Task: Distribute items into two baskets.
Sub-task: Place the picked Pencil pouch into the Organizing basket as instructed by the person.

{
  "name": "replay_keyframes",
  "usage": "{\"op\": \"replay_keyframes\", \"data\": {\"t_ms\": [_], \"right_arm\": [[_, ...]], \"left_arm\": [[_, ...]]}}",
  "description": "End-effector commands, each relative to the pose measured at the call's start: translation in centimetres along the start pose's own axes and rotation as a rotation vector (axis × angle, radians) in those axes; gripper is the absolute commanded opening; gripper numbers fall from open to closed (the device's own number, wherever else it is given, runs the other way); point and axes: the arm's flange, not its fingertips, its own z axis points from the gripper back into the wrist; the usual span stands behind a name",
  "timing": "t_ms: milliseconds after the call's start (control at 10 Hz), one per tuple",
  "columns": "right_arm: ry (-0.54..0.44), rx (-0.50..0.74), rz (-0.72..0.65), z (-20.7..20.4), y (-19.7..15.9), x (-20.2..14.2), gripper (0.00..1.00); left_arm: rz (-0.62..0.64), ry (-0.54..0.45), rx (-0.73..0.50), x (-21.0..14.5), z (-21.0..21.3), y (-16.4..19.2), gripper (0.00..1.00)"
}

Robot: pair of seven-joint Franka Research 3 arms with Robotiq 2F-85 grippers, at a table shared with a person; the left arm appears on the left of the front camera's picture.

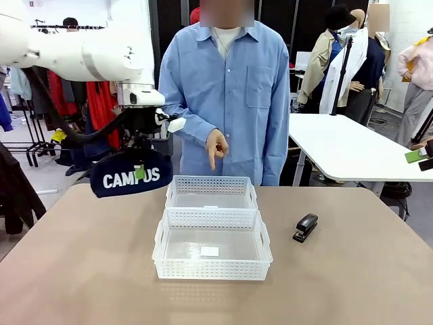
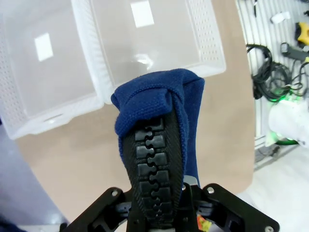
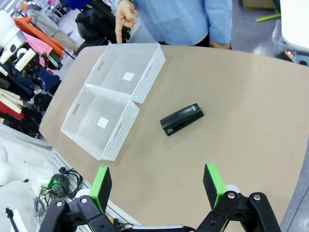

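On the tan table (image 1: 81, 271), two white baskets touch end to end: near basket (image 1: 212, 269), far basket (image 1: 211, 181). Left gripper (image 1: 139, 169) fingers clamped on the navy CAMPUS pouch (image 1: 128, 177), which hangs left of the far basket (clear of the table). Right gripper (image 3: 157, 184) fingers wide apart, nothing between. Person's hand (image 1: 216, 147) points down by the far basket's back edge. Black stapler (image 1: 306, 227) lies right of the near basket.

Your front camera sat at the near side of the table (image 1: 67, 271), facing across it at the person (image 1: 230, 88). Your left wrist camera looked steeply down from close, with the navy pouch (image 2: 159, 101) at lower centre and the two baskets (image 2: 207, 38) along the top. Your right wrist camera looked down from farther off, sharing the baskets and the black stapler (image 3: 182, 119) with the front view.
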Motion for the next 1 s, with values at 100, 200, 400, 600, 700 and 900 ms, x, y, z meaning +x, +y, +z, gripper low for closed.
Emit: {"op": "replay_keyframes", "data": {"t_ms": [100,200,400,600,700,900], "right_arm": [[-0.028,0.027,0.005,-0.1,-0.1,0.2,1.00],[-0.028,0.027,0.005,-0.1,-0.1,0.2,1.00],[-0.028,0.027,0.005,-0.1,-0.1,0.2,1.00],[-0.028,0.027,0.005,-0.1,-0.1,0.2,1.00],[-0.028,0.027,0.005,-0.1,-0.1,0.2,1.00],[-0.028,0.027,0.005,-0.1,-0.1,0.2,1.00]], "left_arm": [[-0.003,0.015,-0.054,2.4,2.1,4.4,0.00],[-0.010,0.038,-0.061,4.0,2.1,5.4,0.00],[0.000,0.087,-0.064,6.6,1.7,6.6,0.00],[0.015,0.118,-0.085,8.3,1.0,8.4,0.00],[0.005,0.106,-0.089,8.9,0.6,9.3,0.00],[-0.012,0.101,-0.068,9.9,0.1,10.3,0.00]]}}
